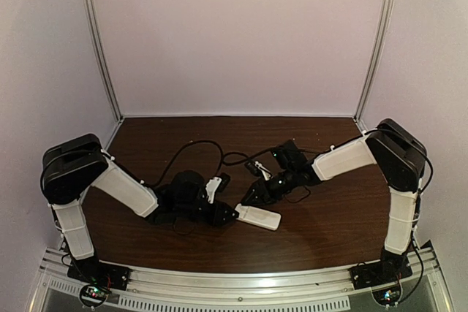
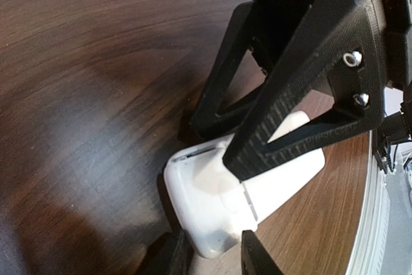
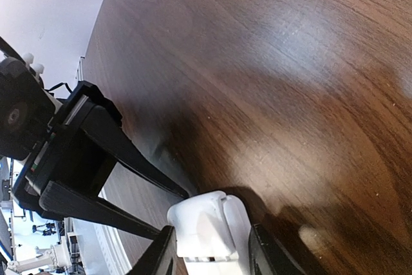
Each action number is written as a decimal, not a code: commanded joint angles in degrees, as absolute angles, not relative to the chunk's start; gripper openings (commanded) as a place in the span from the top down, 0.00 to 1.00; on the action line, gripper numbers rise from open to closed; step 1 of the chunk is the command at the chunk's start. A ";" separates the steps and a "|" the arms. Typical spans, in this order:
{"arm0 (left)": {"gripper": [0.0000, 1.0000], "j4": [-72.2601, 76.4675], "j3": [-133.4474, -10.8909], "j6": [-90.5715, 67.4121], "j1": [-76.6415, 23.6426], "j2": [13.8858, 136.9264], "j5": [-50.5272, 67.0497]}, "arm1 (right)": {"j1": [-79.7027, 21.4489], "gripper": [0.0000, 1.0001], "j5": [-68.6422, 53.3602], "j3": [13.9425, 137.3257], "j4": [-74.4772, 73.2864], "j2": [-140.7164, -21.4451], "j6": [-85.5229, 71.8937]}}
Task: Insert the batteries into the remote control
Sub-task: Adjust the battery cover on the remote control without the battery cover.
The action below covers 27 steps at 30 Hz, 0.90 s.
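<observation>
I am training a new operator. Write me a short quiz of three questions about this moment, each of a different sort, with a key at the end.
1. True or false: the right gripper has its fingers on both sides of the remote control.
2. What is between the fingers of the left gripper? A) a screwdriver B) one end of the remote control C) nothing
3. Fill in: the task needs them, but no view shows the ___.

Key: 1 true; 2 B; 3 batteries.
</observation>
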State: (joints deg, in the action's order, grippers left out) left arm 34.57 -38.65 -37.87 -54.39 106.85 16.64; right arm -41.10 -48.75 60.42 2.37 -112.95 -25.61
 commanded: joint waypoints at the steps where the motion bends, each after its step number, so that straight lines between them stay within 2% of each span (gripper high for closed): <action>1: 0.70 33.46 -40.74 -35.76 -54.61 107.58 15.34 | -41.10 0.60 -48.61 61.68 1.37 -112.53 -24.43; 4: 0.70 32.74 -41.15 -34.95 -54.65 107.66 15.28 | -40.88 0.60 -48.69 61.72 1.07 -112.51 -24.35; 8: 0.62 32.42 -41.13 -34.04 -54.75 107.58 15.51 | -40.61 0.60 -48.87 61.46 1.24 -112.26 -24.35; 27: 0.61 30.96 -42.57 -31.49 -55.75 108.63 14.29 | -40.61 0.62 -50.18 60.91 2.37 -112.79 -25.19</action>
